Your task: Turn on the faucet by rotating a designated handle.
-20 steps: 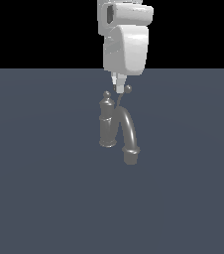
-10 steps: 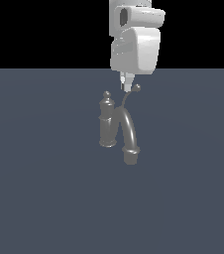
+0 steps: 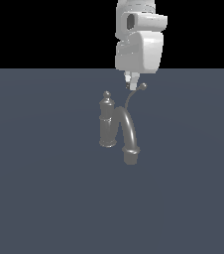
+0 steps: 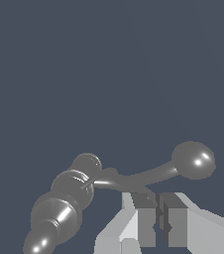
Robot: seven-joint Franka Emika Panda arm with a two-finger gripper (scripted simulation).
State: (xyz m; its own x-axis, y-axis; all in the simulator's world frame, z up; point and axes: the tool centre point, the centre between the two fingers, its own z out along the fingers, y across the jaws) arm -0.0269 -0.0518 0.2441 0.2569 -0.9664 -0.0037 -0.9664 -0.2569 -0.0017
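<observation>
The grey faucet stands upright with its ribbed column, knob finial and thick arched spout. Its thin curved handle rises toward the exterior view's right and ends in a ball tip. My gripper hangs under the white hand, just beside that tip. In the wrist view, the gripper is shut, its fingers close together with nothing between them. They rest against the side of the handle, short of the ball tip. The faucet column lies off to one side.
A plain dark blue-grey floor surrounds the faucet. The white arm comes down from above, right over the handle.
The arm has shifted toward the exterior view's right. The handle's ball tip has swung the same way along with the shut fingers.
</observation>
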